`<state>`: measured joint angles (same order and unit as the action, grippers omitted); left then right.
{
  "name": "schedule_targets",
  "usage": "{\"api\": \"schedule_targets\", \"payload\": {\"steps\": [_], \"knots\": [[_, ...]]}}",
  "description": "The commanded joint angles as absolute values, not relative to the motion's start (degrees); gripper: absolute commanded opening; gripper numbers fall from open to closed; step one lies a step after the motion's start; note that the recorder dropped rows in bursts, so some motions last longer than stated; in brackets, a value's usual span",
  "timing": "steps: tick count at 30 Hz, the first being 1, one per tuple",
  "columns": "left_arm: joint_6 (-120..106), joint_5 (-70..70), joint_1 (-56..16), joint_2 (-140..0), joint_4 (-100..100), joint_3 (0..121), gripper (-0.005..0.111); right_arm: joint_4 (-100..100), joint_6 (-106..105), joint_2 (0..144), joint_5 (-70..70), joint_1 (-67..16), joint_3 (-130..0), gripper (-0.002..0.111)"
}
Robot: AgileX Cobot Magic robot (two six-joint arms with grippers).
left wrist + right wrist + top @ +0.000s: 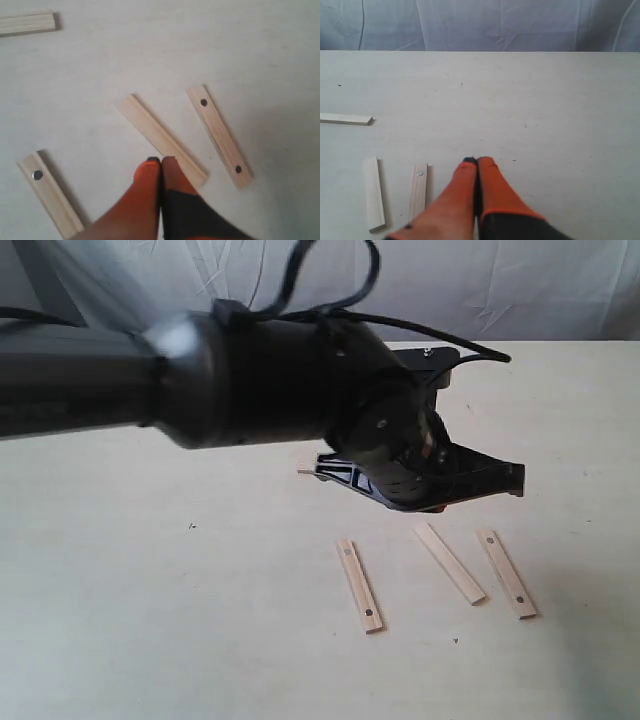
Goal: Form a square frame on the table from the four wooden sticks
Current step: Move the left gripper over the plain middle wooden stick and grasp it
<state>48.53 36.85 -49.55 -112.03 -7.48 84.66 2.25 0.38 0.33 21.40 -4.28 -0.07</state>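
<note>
You are at the very start of the build; no square frame stands on the worktop (150, 620) yet, and none of the four wooden sticks touches another. Three of them lie loose in a rough row in the lower middle of the exterior view; the left stick (359, 585) shows a dark dot at its upper end; the middle stick (449, 562) is plain on its upper face; the right stick (506, 573) carries a dot near each end. All three slant much the same way, near one another but apart, so no corner is formed. The fourth stick (27, 23) lies well apart from that row; in the exterior view only a sliver of it peeps out behind the arm, near the middle of the frame.

Your left hand (161, 161) has its orange fingers pressed tip to tip with nothing between them; the tips sit over one end of the middle stick, though I cannot tell whether they touch the wood. Your right hand (478, 161) is likewise closed up and holds nothing; it hangs over bare worktop with three sticks off to one side; I cannot pick it out in the exterior view.

By my judgement all of the work is left; each stick wants turning and placing so that the ends overlap at four corners.
</note>
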Motion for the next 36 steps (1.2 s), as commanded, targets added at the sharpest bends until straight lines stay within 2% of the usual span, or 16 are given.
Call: {"api": "schedule_targets", "payload": {"steps": [1,10,13,19,20,36], "knots": [[58.75,39.91,-49.82,-118.02,-9.90,90.01,0.000,2.33,0.00,0.00,20.93,-3.98,0.00,0.000],[76.46,37.15,-49.71,-123.01,-8.32,91.47,0.002,2.33,0.00,0.00,20.74,-3.98,0.00,0.000],[76.72,35.69,-49.71,-124.03,-5.82,91.59,0.011,2.12,0.00,0.00,20.74,-3.98,0.00,0.000],[77.09,34.15,-49.71,-125.94,-4.96,91.59,0.039,2.12,0.00,0.00,20.74,-3.98,0.00,0.000],[77.53,34.15,-49.71,-125.94,-5.20,91.59,0.040,2.12,0.00,0.00,20.74,-3.98,0.00,0.000],[79.51,32.32,-49.81,-129.03,-7.08,91.59,0.040,2.29,0.00,0.00,20.88,-3.98,0.00,0.000]]}}
